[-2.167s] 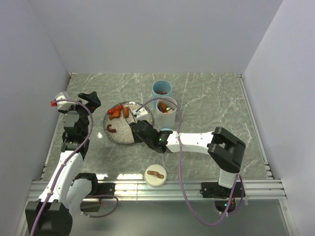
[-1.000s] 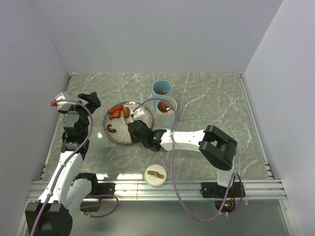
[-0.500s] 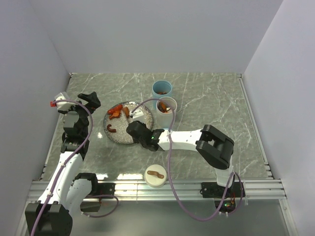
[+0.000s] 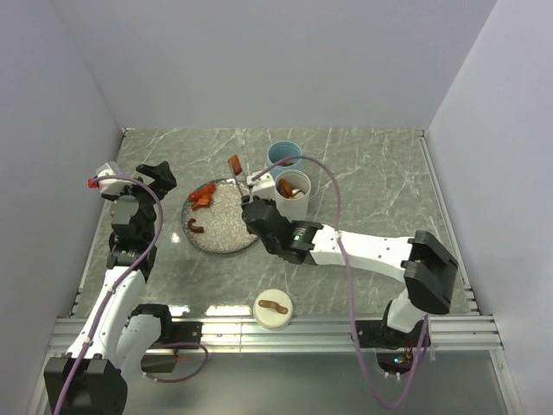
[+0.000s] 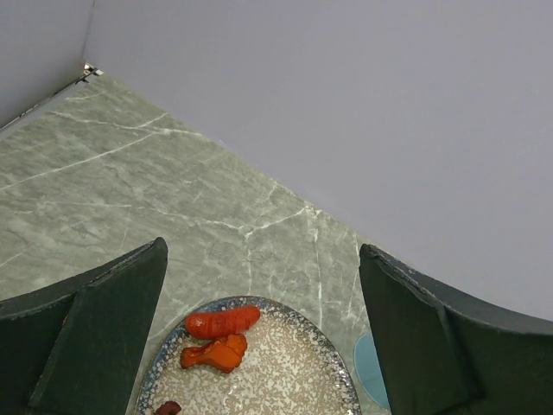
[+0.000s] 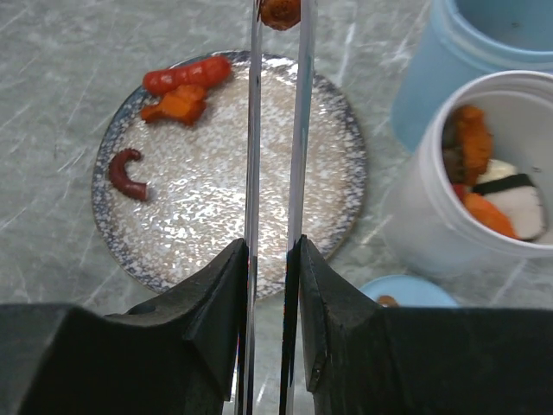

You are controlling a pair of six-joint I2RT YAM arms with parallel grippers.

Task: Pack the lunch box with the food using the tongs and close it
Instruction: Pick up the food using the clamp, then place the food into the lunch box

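One food piece [image 6: 281, 12] pinched in the tongs [image 6: 253, 138] over the plate's [image 6: 203, 220] far rim.
Your right gripper [image 6: 268, 251] squeezes the tongs; slacken and it drops. Your left gripper [image 4: 160, 177], left of the plate, gapes empty.

Your right gripper [image 6: 268, 259] is holding the tongs [image 6: 253, 130], and they are reaching straight ahead of it over the plate [image 6: 216, 216] lying below and in front. 1 food piece [image 6: 280, 12] is sitting between their far tips. 3 more pieces [image 6: 177, 105] are lying on the plate, left of the tongs. 2 cups are standing to the gripper's right: the nearer cup [image 6: 432, 233] is holding food, and the other cup [image 6: 449, 78] is standing behind it.
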